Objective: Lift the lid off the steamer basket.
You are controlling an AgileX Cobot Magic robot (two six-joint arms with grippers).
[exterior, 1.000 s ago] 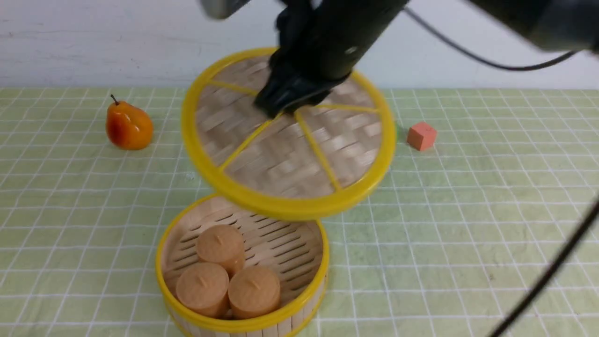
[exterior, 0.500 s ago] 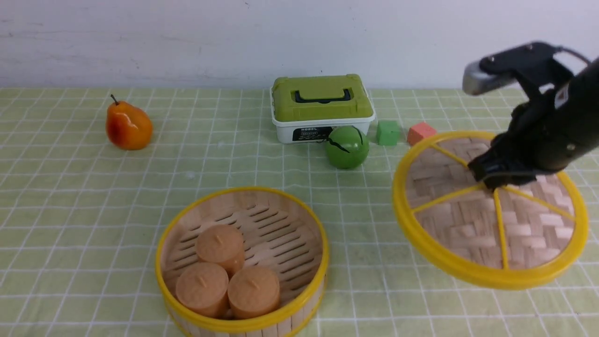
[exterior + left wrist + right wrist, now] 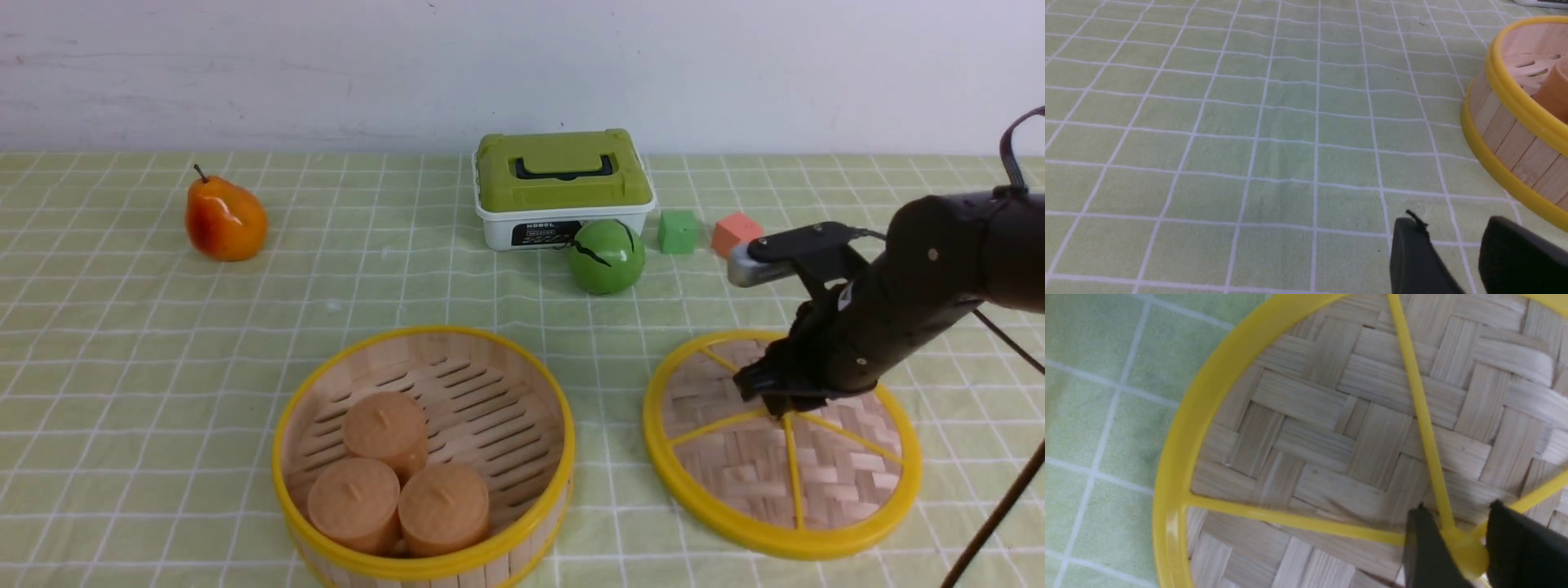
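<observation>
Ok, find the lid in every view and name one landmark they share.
Front view: the lid lies at lower right, right of the steamer basket.
Left wrist view: not in it.
Right wrist view: fills most of the picture, knob between the right gripper's jaws.
Shared landmark: the green checked cloth, in all three.

The right arm [image 3: 922,278] is thick, rounded and black, with small silver screws and a tiny white label. It carries a grey camera block [image 3: 747,268] on a black bracket, and black cables [image 3: 1011,139] run from it. The right gripper [image 3: 1457,508] and left gripper [image 3: 1453,228] have matte black wedge-shaped fingers, the left's tipped with a frayed thread.
</observation>
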